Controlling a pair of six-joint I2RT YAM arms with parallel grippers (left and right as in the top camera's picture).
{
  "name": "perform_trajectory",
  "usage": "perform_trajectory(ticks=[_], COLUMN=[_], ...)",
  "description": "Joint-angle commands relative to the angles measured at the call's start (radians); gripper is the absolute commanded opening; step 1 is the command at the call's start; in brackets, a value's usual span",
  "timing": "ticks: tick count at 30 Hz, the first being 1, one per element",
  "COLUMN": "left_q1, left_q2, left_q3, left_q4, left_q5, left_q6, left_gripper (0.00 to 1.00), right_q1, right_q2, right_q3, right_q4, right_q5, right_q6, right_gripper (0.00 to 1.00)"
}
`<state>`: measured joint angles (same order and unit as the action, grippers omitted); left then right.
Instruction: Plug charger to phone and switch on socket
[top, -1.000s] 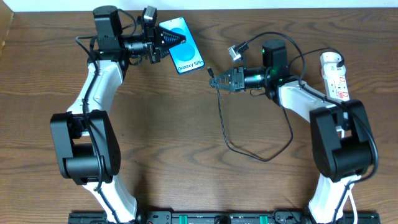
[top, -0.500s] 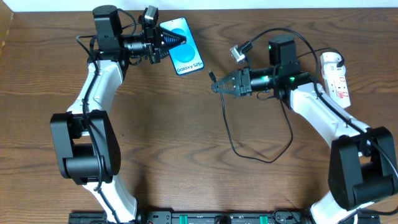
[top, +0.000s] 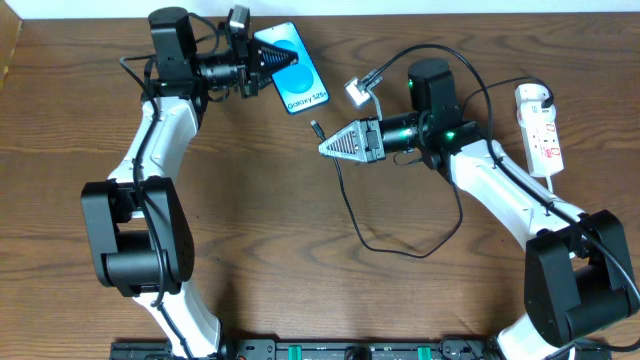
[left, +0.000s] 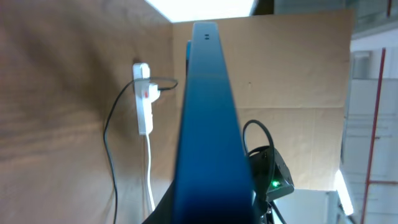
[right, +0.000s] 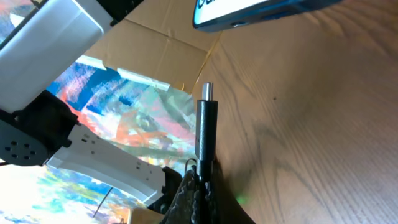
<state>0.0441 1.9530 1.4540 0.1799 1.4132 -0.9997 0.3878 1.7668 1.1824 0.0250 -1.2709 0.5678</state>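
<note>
My left gripper (top: 282, 62) is shut on the phone (top: 305, 94) and holds it at the back of the table, blue screen up, "Galaxy" end towards the right arm. In the left wrist view the phone (left: 208, 118) shows edge-on. My right gripper (top: 324, 149) is shut on the charger's black cable just behind the plug tip (top: 315, 127), a short way below and right of the phone. In the right wrist view the plug tip (right: 206, 91) points up at the phone's end (right: 261, 12), apart from it. The socket (top: 538, 128) lies at the far right with the white adapter (top: 529, 95) in it.
The black cable hangs in a slack loop (top: 400, 248) on the wood table (top: 250, 230) between the arms. The socket (left: 142, 99) and its thick white cord (left: 149, 180) show in the left wrist view. A small grey camera (top: 357, 90) sticks out on a bracket above the right gripper.
My right gripper has moved left with the plug, closer to the phone's near end. My left gripper and the phone have hardly moved.
</note>
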Motion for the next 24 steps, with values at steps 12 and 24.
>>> perform_trajectory(ticks=[12,24], left_q1=[-0.004,-0.004], left_q2=[-0.025,-0.025], left_q3=[0.016,0.016], left_q4=[0.448,0.496], left_q5=[0.014,0.007], left_q6=[-0.391,-0.438], left_gripper=[0.07,0.07], right_q1=[-0.003,-0.008], right_q2=[-0.024,-0.024], right_q3=[0.000,0.000], right_q4=[0.314,0.417], right_q5=[0.058,0.102], right_q6=[0.297,0.382], right_gripper=[0.01,0.01])
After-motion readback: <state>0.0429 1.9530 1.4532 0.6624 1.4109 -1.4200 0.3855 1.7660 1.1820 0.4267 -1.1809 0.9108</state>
